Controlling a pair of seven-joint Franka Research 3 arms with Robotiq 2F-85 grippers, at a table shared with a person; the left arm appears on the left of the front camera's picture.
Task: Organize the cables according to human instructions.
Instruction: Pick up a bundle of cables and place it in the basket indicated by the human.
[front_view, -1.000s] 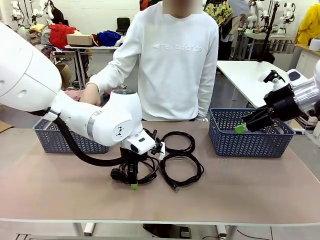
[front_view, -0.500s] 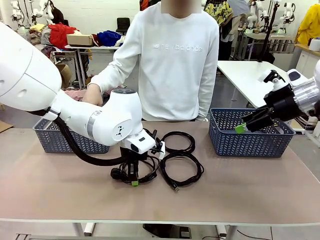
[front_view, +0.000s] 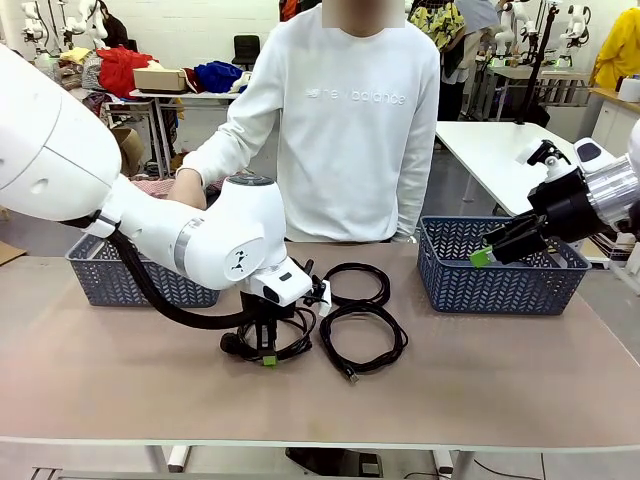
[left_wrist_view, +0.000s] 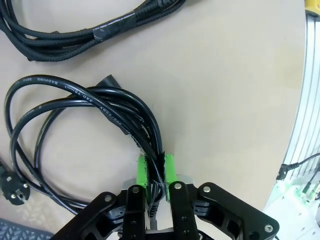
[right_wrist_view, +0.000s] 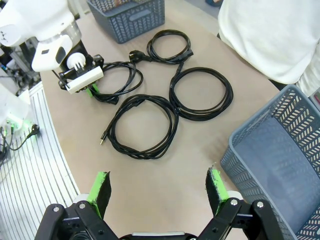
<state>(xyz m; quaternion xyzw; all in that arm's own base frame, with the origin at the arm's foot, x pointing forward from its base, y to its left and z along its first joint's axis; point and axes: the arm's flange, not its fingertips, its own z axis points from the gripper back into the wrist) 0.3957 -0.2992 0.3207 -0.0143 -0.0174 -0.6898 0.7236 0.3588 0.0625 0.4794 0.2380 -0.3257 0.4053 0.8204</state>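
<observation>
The left tool (left_wrist_view: 155, 172) is clamped shut on the bundled strands of one cable (left_wrist_view: 150, 137), whose coil lies on the desk (front_view: 500, 370). The other cables (left_wrist_view: 114, 26) lie just beside it. The right tool (right_wrist_view: 159, 185) hangs open, well apart, near a blue basket (front_view: 500, 285).

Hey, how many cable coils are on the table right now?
4 cables: one is pinched in the left gripper, one lies by the left basket, one in front of the person, one nearer the robot. None seem hidden.
</observation>
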